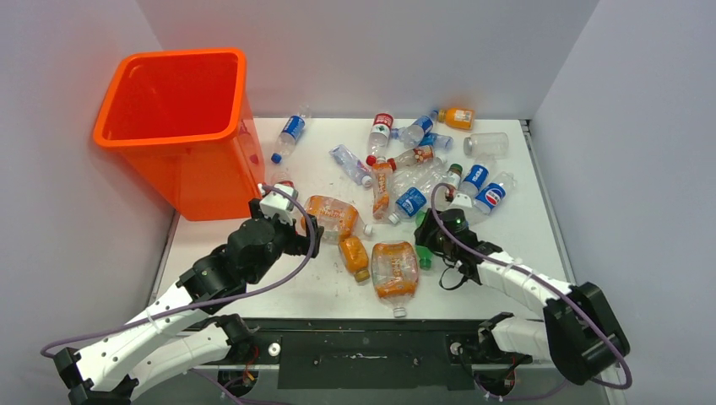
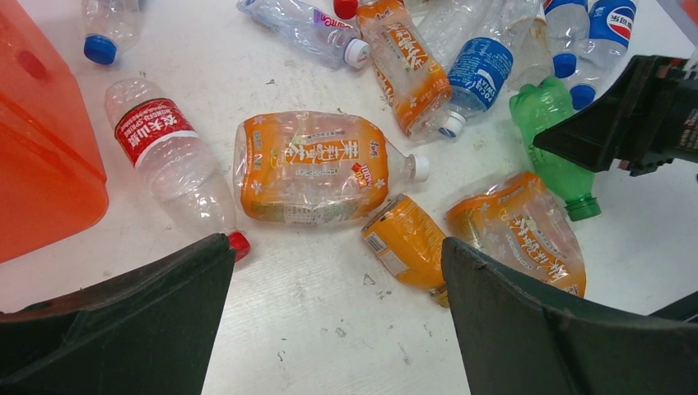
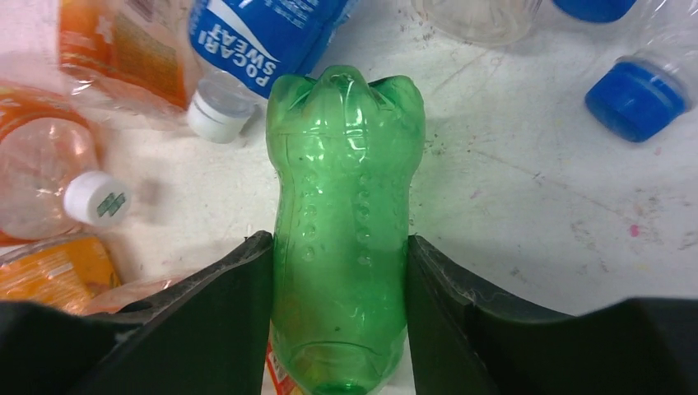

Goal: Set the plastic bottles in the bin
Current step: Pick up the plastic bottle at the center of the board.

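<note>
Green bottle gripped on the white table [image 1: 523, 228] — bin well apart, far left.
The right gripper [image 3: 336, 243] is clamped on the flanks of the small clear-green plastic bottle [image 3: 346, 148], which lies among other bottles. The left gripper [image 2: 333, 247] is held wide apart above a flattened orange-labelled bottle [image 2: 309, 169]. The tall bright-orange plastic bin [image 1: 207, 173] lies beyond the left arm — a clash is possible, or the slick thin wall may be squeezed free.

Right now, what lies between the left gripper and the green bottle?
The large orange bottle, the small orange bottle and the crushed orange bottle lie flat there; the left wrist view shows it best.
</note>
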Action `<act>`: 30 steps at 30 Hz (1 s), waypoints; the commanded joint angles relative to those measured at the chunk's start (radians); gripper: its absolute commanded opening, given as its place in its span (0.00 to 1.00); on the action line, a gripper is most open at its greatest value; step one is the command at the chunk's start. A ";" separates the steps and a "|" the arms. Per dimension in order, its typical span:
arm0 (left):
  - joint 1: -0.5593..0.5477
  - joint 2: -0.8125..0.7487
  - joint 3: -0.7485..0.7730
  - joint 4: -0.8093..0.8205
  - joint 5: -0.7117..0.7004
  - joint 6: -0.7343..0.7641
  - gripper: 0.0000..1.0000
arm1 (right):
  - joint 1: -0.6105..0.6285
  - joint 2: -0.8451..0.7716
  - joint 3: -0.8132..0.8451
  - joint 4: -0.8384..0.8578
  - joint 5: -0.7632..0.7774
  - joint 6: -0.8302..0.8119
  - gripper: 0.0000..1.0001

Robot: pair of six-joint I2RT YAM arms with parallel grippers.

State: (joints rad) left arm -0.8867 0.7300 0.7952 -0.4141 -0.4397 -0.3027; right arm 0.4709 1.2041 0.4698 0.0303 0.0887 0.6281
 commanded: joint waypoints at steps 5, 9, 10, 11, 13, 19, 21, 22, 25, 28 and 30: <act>-0.007 -0.051 -0.019 0.113 0.003 -0.011 0.96 | 0.016 -0.389 0.114 -0.103 -0.110 -0.060 0.31; 0.004 -0.161 -0.131 0.365 0.156 -0.070 0.96 | 0.022 -0.507 0.065 0.116 -0.294 0.043 0.18; 0.007 -0.189 -0.179 0.477 0.211 -0.106 0.96 | 0.027 -0.522 0.047 0.190 -0.321 0.087 0.11; 0.008 -0.213 -0.224 0.579 0.259 -0.142 0.96 | 0.034 -0.529 0.030 0.268 -0.342 0.127 0.07; 0.008 -0.240 -0.314 0.786 0.352 -0.222 0.96 | 0.054 -0.532 -0.005 0.448 -0.389 0.184 0.05; 0.003 -0.092 -0.351 1.073 0.491 -0.345 0.96 | 0.196 -0.448 -0.027 0.864 -0.349 0.237 0.05; -0.009 -0.033 -0.329 1.116 0.509 -0.370 0.96 | 0.240 -0.405 -0.026 0.966 -0.324 0.251 0.05; -0.019 -0.012 -0.323 1.146 0.512 -0.373 0.96 | 0.270 -0.384 -0.022 1.003 -0.314 0.251 0.05; -0.041 0.040 -0.300 1.188 0.520 -0.364 0.96 | 0.329 -0.338 -0.006 1.072 -0.279 0.236 0.05; -0.058 0.069 -0.278 1.177 0.531 -0.345 0.96 | 0.366 -0.320 -0.009 1.121 -0.228 0.228 0.05; -0.066 0.080 -0.278 1.186 0.539 -0.344 0.96 | 0.381 -0.316 -0.016 1.149 -0.188 0.227 0.05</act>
State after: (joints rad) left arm -0.9371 0.8013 0.4583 0.6529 0.0551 -0.6437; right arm 0.8242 0.8848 0.4362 0.9791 -0.1886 0.8539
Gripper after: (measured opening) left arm 0.962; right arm 0.517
